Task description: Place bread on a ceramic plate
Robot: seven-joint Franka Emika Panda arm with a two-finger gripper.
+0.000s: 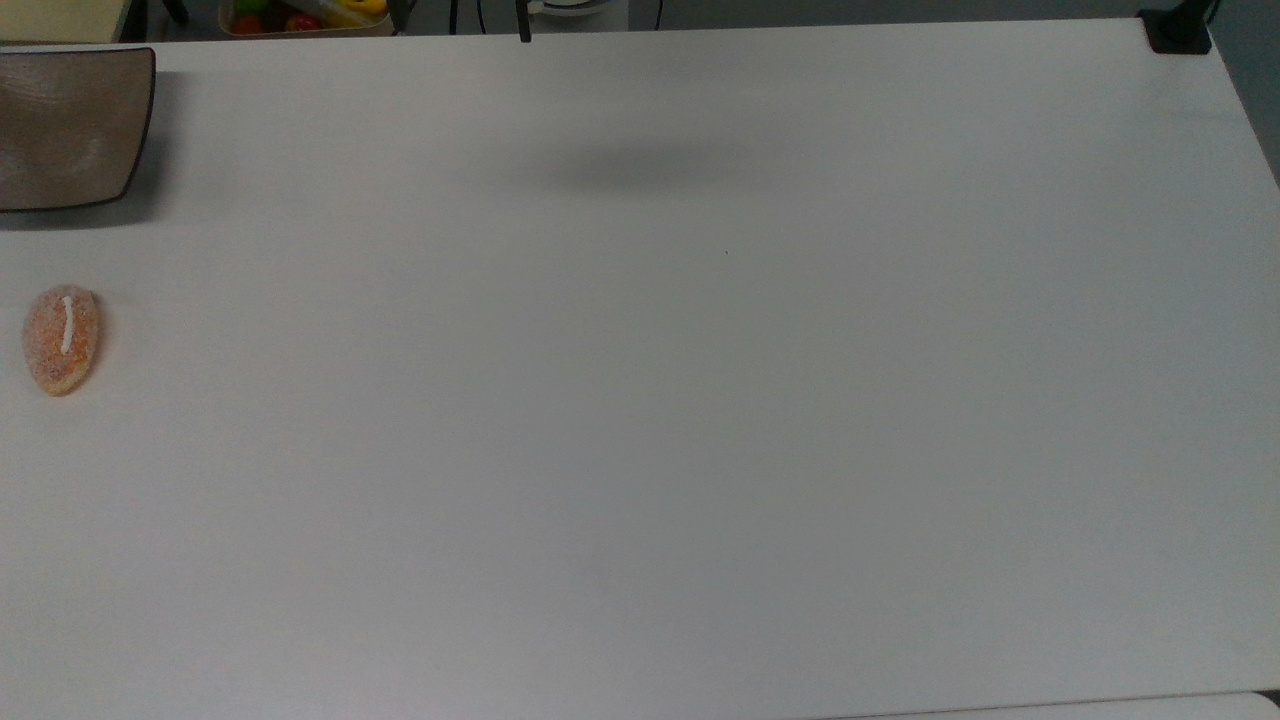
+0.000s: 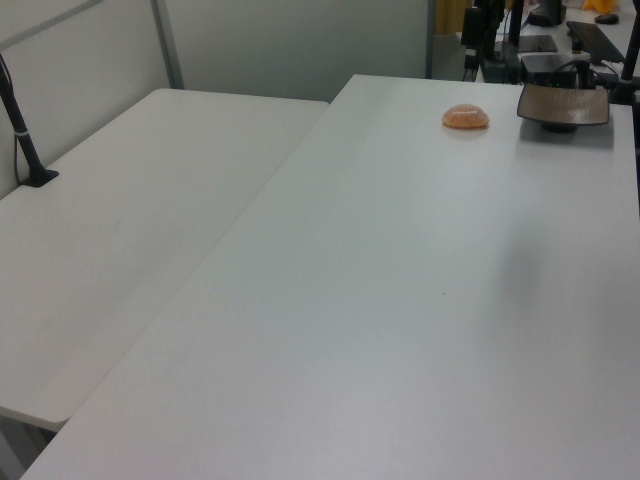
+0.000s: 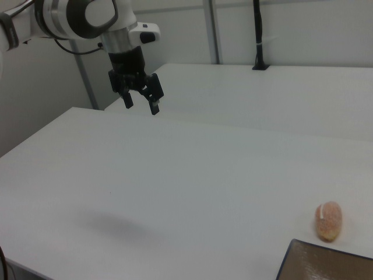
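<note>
The small oval orange-brown sugar-crusted bread (image 3: 329,221) lies on the white counter (image 3: 192,175) just beside the square brown glazed ceramic plate (image 3: 326,262), not touching it. The black two-finger claw (image 3: 141,104) hangs spread and empty, well apart from the bread, toward the right view's upper left. The bread's long axis points toward the plate.

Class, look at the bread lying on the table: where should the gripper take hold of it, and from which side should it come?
Probably from above, closing across the narrow middle of the bread. It lies flat on the table, a low oval dome, so its short axis, crosswise to the white stripe, offers the smallest span. The open gripper hangs well away, and the ceramic plate sits apart.
</note>
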